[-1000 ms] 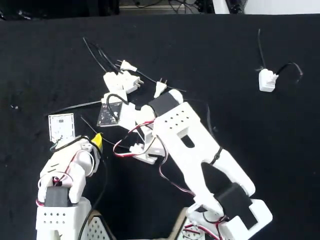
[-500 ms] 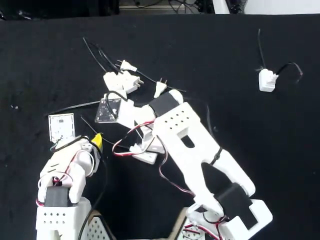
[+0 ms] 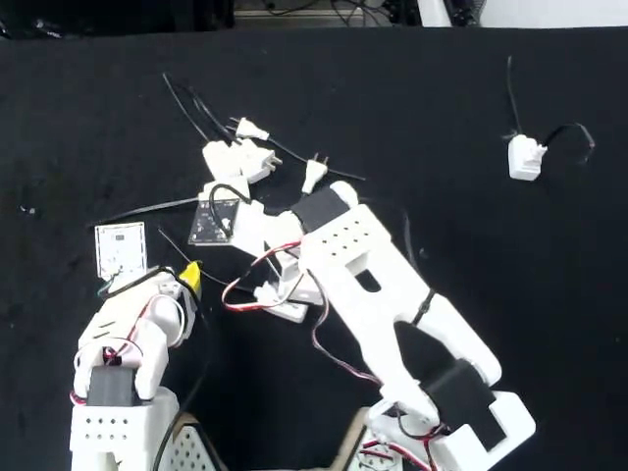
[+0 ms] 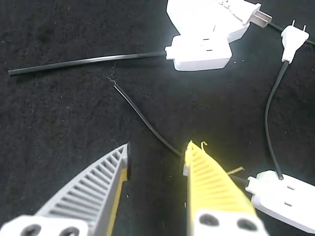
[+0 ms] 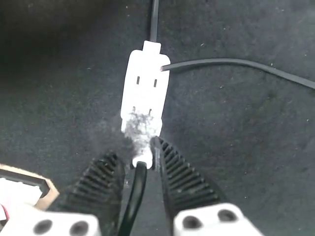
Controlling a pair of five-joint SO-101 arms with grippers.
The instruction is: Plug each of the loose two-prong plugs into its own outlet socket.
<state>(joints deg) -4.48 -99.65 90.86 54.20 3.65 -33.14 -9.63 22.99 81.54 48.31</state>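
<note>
The plug (image 5: 141,147) at the outlet strip (image 5: 144,83) is blurred (prongs indiscernible); second strip (image 4: 283,195) runs off-frame.

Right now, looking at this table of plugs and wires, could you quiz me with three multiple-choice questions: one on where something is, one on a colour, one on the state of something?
1. Where on the table is the white plug with the looped black cable?
A) at the left edge
B) alone at the far right
C) in the middle

2. What colour is one finger of the left tool?
A) red
B) yellow
C) blue

3. How is the left tool?
A) shut on a plug
B) shut on a wire
C) open, holding nothing

Answers:
1 B: the high view shows it off by itself at the right.
2 B: its wrist view shows a yellow finger.
3 C: a clear gap lies between its fingers, with nothing clamped.
</note>
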